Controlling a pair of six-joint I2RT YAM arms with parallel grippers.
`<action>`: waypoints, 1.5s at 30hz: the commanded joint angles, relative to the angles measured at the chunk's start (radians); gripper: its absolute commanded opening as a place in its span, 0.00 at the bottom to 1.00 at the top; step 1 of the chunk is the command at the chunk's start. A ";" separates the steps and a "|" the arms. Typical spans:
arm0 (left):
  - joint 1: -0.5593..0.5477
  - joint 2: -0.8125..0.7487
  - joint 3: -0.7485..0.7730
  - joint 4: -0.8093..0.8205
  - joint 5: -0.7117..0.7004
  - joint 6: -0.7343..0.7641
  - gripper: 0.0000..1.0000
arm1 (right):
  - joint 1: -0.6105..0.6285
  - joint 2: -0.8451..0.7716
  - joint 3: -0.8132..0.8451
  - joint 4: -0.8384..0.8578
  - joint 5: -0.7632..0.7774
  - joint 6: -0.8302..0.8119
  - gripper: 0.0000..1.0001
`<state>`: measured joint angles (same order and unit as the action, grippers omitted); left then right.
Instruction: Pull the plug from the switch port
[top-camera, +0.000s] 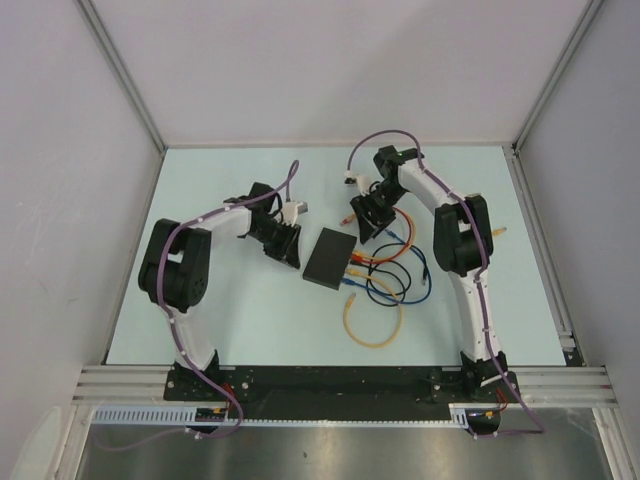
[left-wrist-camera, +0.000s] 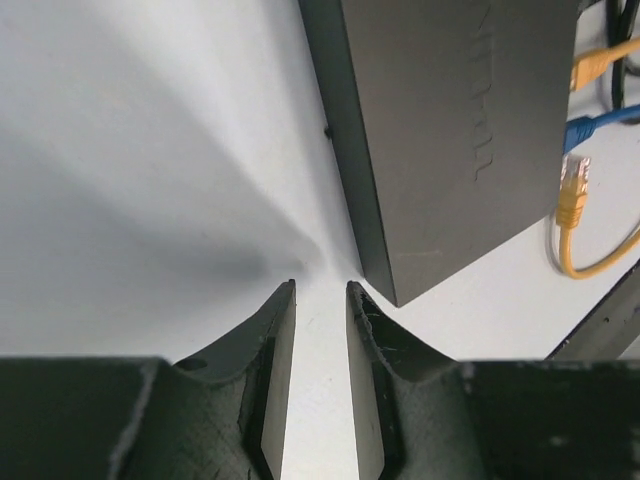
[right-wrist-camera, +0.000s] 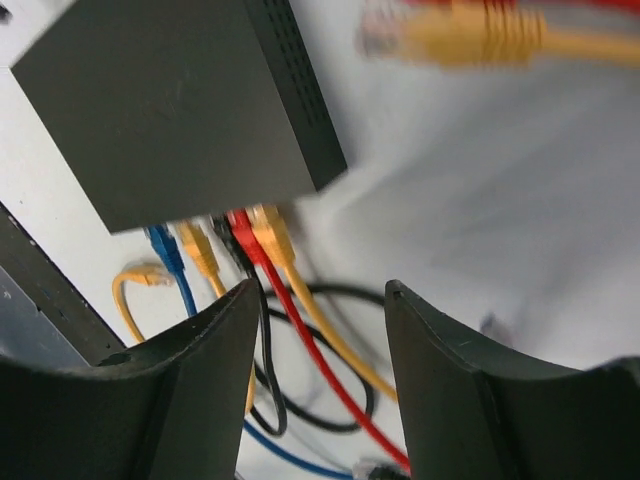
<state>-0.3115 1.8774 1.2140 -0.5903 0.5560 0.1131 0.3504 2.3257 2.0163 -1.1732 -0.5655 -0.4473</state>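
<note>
The switch (top-camera: 331, 258) is a flat black box lying at the table's middle. Several plugs sit in its near-right side: in the right wrist view, under the switch (right-wrist-camera: 170, 110), I see a blue plug (right-wrist-camera: 163, 248), a yellow plug (right-wrist-camera: 200, 250), a black one, a red plug (right-wrist-camera: 243, 235) and an orange-yellow plug (right-wrist-camera: 272, 235). My right gripper (right-wrist-camera: 320, 290) is open and empty, above the cables just short of the plugs; it is by the switch's back right corner in the top view (top-camera: 362, 222). My left gripper (left-wrist-camera: 320, 290) is narrowly open and empty, beside the switch's corner (left-wrist-camera: 400, 290).
Loops of blue, black, red and yellow cable (top-camera: 375, 315) lie right of and in front of the switch. A loose yellow plug (left-wrist-camera: 572, 190) lies on the table. Another yellow plug (right-wrist-camera: 460, 35) shows blurred at the top of the right wrist view. Grey walls enclose the table.
</note>
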 joint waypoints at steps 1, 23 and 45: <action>0.003 -0.060 -0.045 -0.022 0.048 0.023 0.31 | 0.044 0.073 0.148 -0.042 -0.099 -0.034 0.58; 0.003 -0.161 -0.116 -0.014 -0.008 0.050 0.27 | 0.119 0.060 0.288 0.118 0.105 0.106 0.52; -0.029 -0.017 0.007 -0.040 0.068 0.086 0.01 | 0.131 0.127 0.162 0.113 0.294 0.087 0.00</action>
<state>-0.3168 1.8633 1.1912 -0.6109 0.5636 0.1577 0.4484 2.4138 2.0933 -1.0676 -0.2790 -0.3534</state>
